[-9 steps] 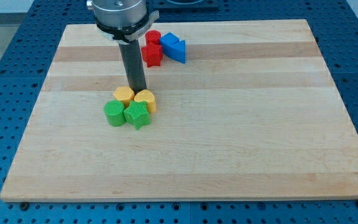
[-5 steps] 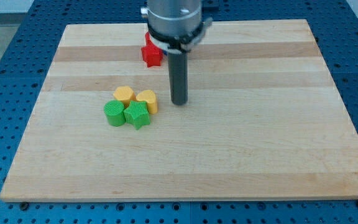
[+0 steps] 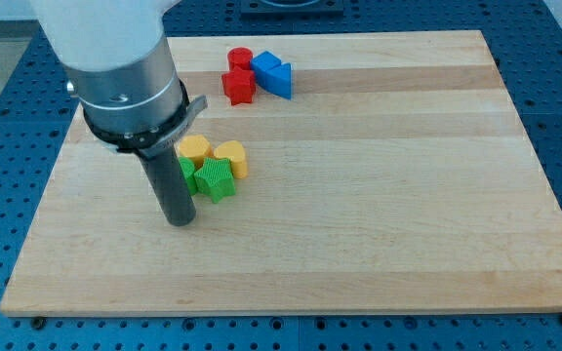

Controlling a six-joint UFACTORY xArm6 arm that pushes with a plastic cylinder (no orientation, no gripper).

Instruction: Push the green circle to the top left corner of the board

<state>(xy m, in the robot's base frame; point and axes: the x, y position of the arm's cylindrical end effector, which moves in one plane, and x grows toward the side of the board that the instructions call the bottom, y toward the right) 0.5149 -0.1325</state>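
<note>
Our rod carries no hand; my tip [image 3: 180, 222] rests on the surface [image 3: 379, 205], just below-left of the cluster. We see the green circle [image 3: 185, 170] mostly hidden behind the rod, touching the green star [image 3: 216, 180], left of centre.

- My tip [image 3: 180, 222] stood on the board [image 3: 388, 224] at the view's bottom-left of the cluster; the rod hid most of the green circle [image 3: 185, 169].
- Green star [image 3: 215, 180], yellow blocks [image 3: 194, 148] [image 3: 230, 156] crowded its right and top.
- Red [image 3: 238, 80] and blue blocks [image 3: 272, 73] sat well apart, near the top edge.
</note>
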